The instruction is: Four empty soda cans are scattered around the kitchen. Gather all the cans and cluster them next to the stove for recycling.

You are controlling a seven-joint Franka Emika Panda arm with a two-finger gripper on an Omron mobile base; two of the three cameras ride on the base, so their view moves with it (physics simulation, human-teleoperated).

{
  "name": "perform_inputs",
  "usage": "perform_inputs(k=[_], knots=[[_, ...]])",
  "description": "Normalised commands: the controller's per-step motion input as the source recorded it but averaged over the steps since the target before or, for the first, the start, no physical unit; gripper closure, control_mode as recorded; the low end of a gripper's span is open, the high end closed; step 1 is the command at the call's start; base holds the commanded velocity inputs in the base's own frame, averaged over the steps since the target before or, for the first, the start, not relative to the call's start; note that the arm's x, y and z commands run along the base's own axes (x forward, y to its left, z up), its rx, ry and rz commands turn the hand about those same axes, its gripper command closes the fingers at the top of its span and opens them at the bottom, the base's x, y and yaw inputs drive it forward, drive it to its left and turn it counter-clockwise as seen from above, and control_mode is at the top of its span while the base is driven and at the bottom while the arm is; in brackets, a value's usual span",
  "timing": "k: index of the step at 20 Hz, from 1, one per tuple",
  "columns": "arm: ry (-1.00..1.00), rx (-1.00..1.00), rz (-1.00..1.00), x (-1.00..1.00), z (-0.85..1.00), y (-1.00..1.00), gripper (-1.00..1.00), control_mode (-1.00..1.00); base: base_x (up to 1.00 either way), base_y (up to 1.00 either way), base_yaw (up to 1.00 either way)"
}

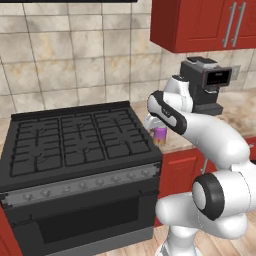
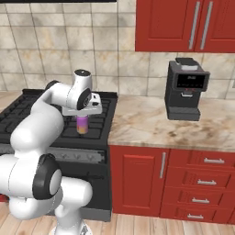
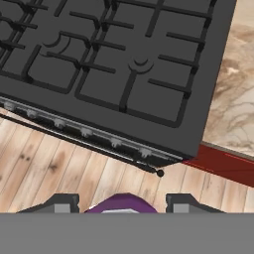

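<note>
The jaws are clenched on a small purple cylindrical soda can with a silvery top, carried upright under the hand.

In the left base view the purple can (image 1: pixel 160 133) hangs just below the white wrist, over the seam where the wide black gas stove with dark iron grates (image 1: pixel 75 145) meets the beige marbled desk (image 1: pixel 240 112). A dark boxy appliance with a display (image 1: pixel 206 85) stands further back on that desk, well apart from the can.

In the right base view the can (image 2: pixel 82 124) sits under the gripper (image 2: pixel 82 115), and from this side it reads as over the stove's right grates (image 2: pixel 98 124), not over the desk (image 2: pixel 151 121). The two views disagree on this, so I cannot tell which surface lies directly beneath.

In the hand view the can's purple top (image 3: pixel 121 203) shows between the two dark fingertips (image 3: pixel 62 203); the stove's front corner (image 3: pixel 149 89), the wooden floor (image 3: pixel 44 173) and a strip of desk (image 3: pixel 235 94) lie ahead.

To do the step well, I judge the can should travel sideways until it is plainly over bare desk just beside the stove's edge, stay vertical, come down until its base rests flat, and only then be released. Letting go over a grate would likely tip it.
</note>
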Motion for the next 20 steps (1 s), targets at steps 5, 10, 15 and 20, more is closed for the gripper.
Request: perform_inputs(k=[5, 10, 15, 20], knots=[[0.00, 0.00, 0.00, 0.00, 0.00, 0.00, 1.00, 1.00, 0.30, -0.46, 0.01], [0.00, 0.00, 0.00, 0.00, 0.00, 0.00, 1.00, 1.00, 0.74, -0.21, 0.00], [0.00, 0.00, 0.00, 0.00, 0.00, 0.00, 1.00, 1.00, 0.78, -0.19, 0.00], [0.00, 0.00, 0.00, 0.00, 0.00, 0.00, 1.00, 1.00, 0.66, -0.21, 0.00]])
